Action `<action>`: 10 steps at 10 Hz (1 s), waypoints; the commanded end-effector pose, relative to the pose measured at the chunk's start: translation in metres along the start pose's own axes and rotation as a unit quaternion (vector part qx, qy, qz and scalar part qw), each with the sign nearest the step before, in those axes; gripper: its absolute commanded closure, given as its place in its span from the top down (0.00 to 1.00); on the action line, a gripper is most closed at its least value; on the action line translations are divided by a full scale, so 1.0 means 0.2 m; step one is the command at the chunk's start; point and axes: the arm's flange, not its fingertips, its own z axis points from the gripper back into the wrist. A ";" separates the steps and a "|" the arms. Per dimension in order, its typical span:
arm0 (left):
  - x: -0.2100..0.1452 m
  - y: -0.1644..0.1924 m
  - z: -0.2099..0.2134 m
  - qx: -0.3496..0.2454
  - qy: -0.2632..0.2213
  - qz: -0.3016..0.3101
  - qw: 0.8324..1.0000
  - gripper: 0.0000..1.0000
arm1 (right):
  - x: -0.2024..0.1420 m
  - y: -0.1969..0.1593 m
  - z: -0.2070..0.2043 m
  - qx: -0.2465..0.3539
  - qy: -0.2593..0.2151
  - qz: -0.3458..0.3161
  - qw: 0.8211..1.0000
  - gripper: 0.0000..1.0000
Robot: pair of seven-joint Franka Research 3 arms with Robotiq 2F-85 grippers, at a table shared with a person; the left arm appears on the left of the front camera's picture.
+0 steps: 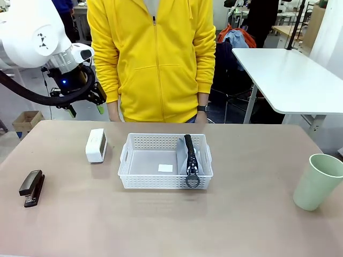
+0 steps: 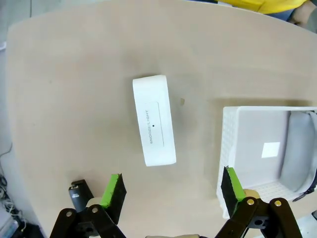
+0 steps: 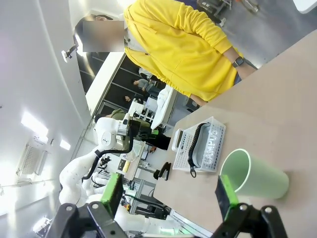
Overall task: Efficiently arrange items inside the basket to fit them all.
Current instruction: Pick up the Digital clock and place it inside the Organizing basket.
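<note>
Box: the white box (image 1: 96, 145) lies on the table (image 1: 171, 225), outside the basket (image 1: 161, 181), just beside its left end and not touching it.
Box axis: in the left wrist view its long side runs up the picture, across the line between the two fingers, so the jaws face its narrow width.
Left jaws: the left gripper (image 1: 86, 110) hangs above the box, spread wide and empty. The box sits ahead of the fingers and a little toward the left one. The gripper stands well above the table.
Nearer arm: the left, by a clear margin.
Basket: the grey pouch (image 1: 190, 155) stands on edge along the right end, with its ring pull over the near rim. The floor on the box's side is free.
Other items: the stapler (image 1: 32, 187) lies near the table's left edge. The cup (image 1: 317, 182) stands well apart on the right.
Right jaws: the right gripper (image 3: 168, 186) is spread and empty, with the cup just ahead of it.
Likely move: a straight descent onto the box, probably with little wrist turn.
</note>
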 end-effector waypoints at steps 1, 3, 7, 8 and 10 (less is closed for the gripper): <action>0.01 0.00 0.01 0.005 0.004 -0.002 1.000 1.00 | 0.01 0.00 0.00 0.008 -0.006 0.013 1.000 1.00; -0.01 -0.01 0.01 0.023 -0.023 0.024 0.999 1.00 | 0.01 0.00 0.00 0.008 -0.006 0.013 1.000 1.00; -0.12 -0.02 -0.31 0.038 0.000 0.048 0.998 1.00 | 0.01 0.00 0.00 0.008 -0.006 0.013 1.000 1.00; -0.11 0.00 -0.37 0.032 0.004 0.058 0.998 1.00 | 0.01 0.00 0.00 0.008 -0.006 0.013 1.000 1.00; -0.06 0.04 -0.50 0.024 0.036 0.036 0.998 1.00 | 0.01 0.00 0.00 0.008 -0.006 0.013 1.000 1.00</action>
